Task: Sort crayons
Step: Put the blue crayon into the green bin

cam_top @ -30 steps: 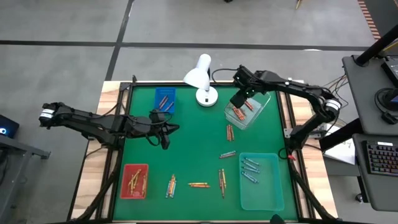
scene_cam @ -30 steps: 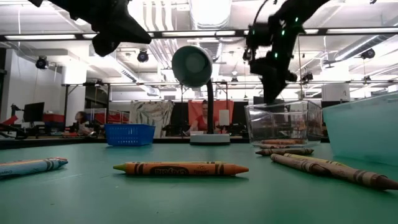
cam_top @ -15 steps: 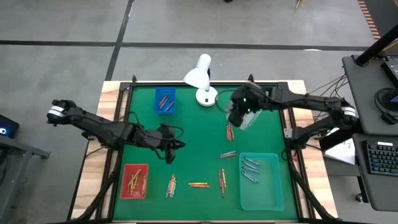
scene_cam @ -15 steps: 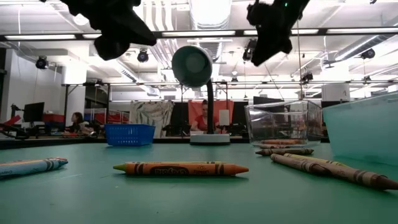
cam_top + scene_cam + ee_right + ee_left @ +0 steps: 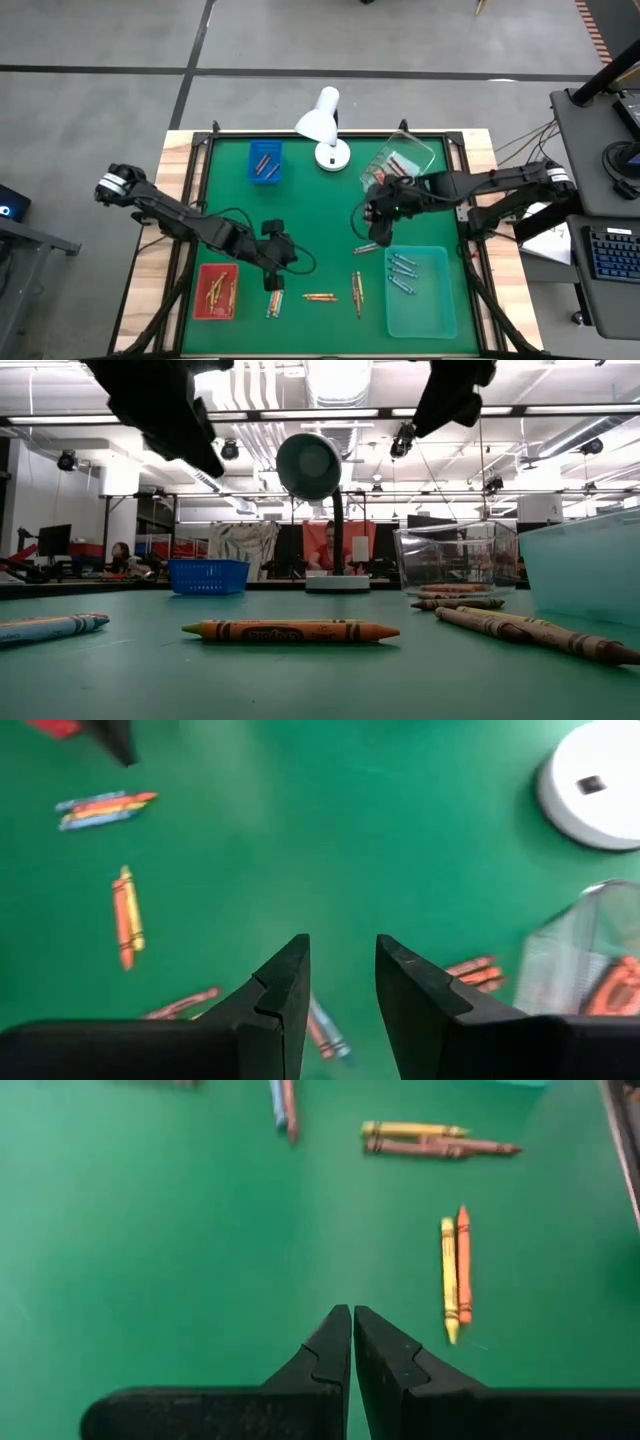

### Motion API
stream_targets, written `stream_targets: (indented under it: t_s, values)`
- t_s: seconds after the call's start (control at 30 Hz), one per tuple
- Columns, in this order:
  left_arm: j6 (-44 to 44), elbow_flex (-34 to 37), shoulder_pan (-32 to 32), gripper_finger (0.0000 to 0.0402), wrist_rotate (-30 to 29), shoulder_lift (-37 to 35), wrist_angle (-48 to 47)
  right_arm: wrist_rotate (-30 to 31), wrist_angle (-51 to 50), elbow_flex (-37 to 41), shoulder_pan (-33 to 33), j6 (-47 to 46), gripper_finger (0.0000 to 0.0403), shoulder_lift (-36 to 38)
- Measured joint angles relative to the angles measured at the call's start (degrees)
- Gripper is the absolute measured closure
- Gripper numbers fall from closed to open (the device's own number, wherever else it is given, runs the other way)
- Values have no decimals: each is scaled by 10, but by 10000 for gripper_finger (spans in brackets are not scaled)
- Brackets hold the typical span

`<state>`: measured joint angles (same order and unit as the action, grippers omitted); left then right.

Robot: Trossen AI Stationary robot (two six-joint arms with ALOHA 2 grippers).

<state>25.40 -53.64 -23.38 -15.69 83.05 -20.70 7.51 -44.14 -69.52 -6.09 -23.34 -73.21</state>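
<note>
A green bench (image 5: 310, 200) lies under an open workshop ceiling, a white lamp (image 5: 322, 125) at its far edge. The crayons (image 5: 320, 297) lie scattered along the near half, most with long axes across or along the bench; colours of the smaller ones are hard to make out from above. The left hand (image 5: 272, 283) hangs clenched and empty above a crayon bunch (image 5: 275, 299) beside the red tray (image 5: 217, 291). The right hand (image 5: 375, 232), fingers parted and empty, hovers mid-bench over a short crayon pair (image 5: 365, 247), which its arm partly hides.
</note>
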Motion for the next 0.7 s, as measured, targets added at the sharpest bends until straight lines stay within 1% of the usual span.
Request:
stream_targets:
  t_s: [0.2, 0.33, 0.47, 0.57, 0.7]
  values:
    - [195, -63, -26, 401, 2, 42, -135, 1, 0, 0, -41, -39, 298, -4]
    - [310, -106, -52, 401, 28, 78, -177, 4, 4, 2, -59, -54, 298, -10]
    - [396, -155, -93, 401, 37, 127, -220, 21, 6, 5, -82, -57, 298, -19]
    - [468, -195, -122, 401, 37, 164, -272, 21, 8, 5, -98, -57, 298, -24]
    - [523, -240, -147, 401, 32, 200, -328, 22, 13, 5, -117, -56, 298, -36]
